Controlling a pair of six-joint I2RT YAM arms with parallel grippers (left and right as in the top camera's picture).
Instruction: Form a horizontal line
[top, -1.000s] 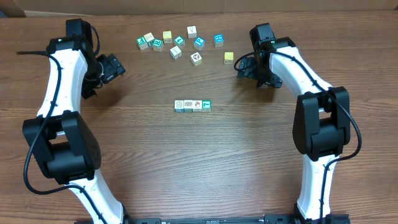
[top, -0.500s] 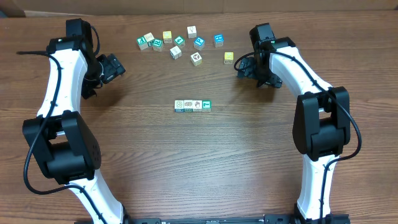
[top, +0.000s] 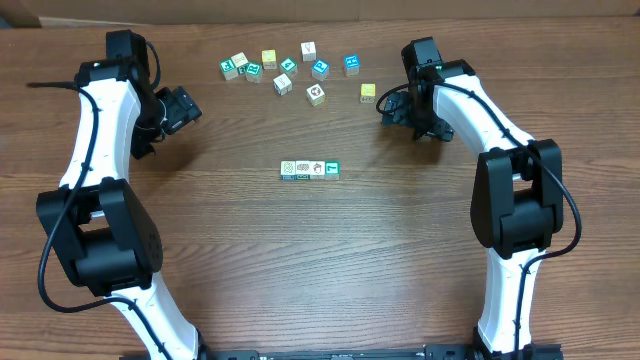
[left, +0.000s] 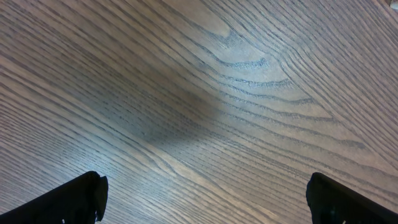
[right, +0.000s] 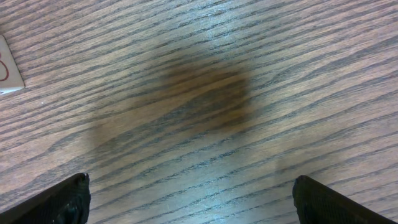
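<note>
The horizontal line (top: 310, 170) lies at the table's middle: several tiny cubes edge to edge, white-faced ones on the left and a teal one at the right end. My left gripper (top: 183, 108) is open and empty, far up and left of the line; its view shows only bare wood between the fingertips (left: 205, 199). My right gripper (top: 392, 107) is open and empty, up and right of the line, next to a loose yellow cube (top: 368, 92). In the right wrist view only wood lies between the fingertips (right: 189, 199).
Several loose cubes (top: 286, 70), white, teal and yellow, are scattered along the back of the wooden table (top: 320, 260). A white cube's corner (right: 7, 68) shows at the left edge of the right wrist view.
</note>
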